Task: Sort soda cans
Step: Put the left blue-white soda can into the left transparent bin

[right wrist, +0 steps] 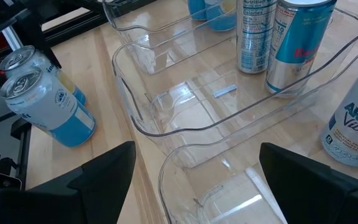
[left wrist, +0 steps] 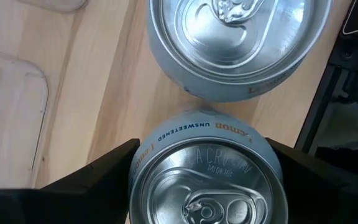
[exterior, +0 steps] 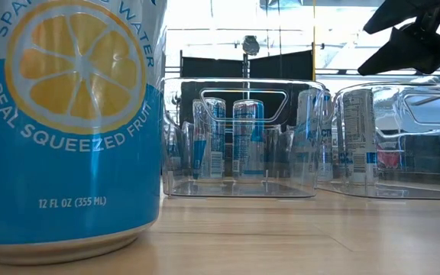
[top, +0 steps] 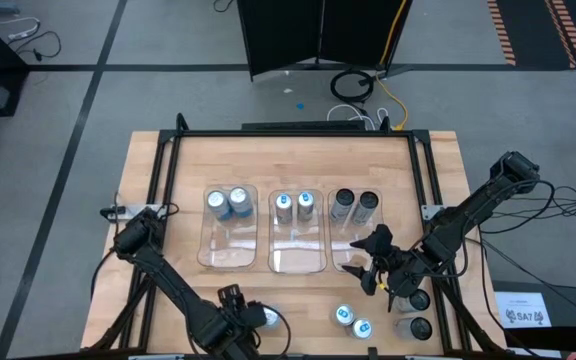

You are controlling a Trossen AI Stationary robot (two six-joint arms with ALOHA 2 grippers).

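Observation:
Three clear bins (top: pixel 296 230) stand side by side mid-table. The left one holds two silver-topped cans (top: pixel 227 203), the middle one two blue-topped cans (top: pixel 295 205), the right one two dark cans (top: pixel 354 205). My left gripper (top: pixel 232 320) is at the near edge, shut on a silver-topped lemon can (left wrist: pixel 205 186). A second such can (left wrist: pixel 238 43) stands upright just beyond it. My right gripper (top: pixel 373 268) is open and empty above the near end of the right bin; it also shows in the low view (exterior: pixel 411 38). Two blue-topped cans (top: pixel 353 321) and two dark cans (top: pixel 418 313) stand near the front right. My left gripper has the silver-topped can between its two fingers (left wrist: pixel 107 177), one against each side of the can's wall just below the top rim (left wrist: pixel 143 163). The fingers come from above, pointing down. The can's base is on the table.
A black frame rail (top: pixel 158 200) runs along the table's left and right sides. In the right wrist view two cans with light blue sides (right wrist: pixel 45 99) stand on bare wood beside the bins. A lemon can (exterior: pixel 67 122) stands close to the low camera.

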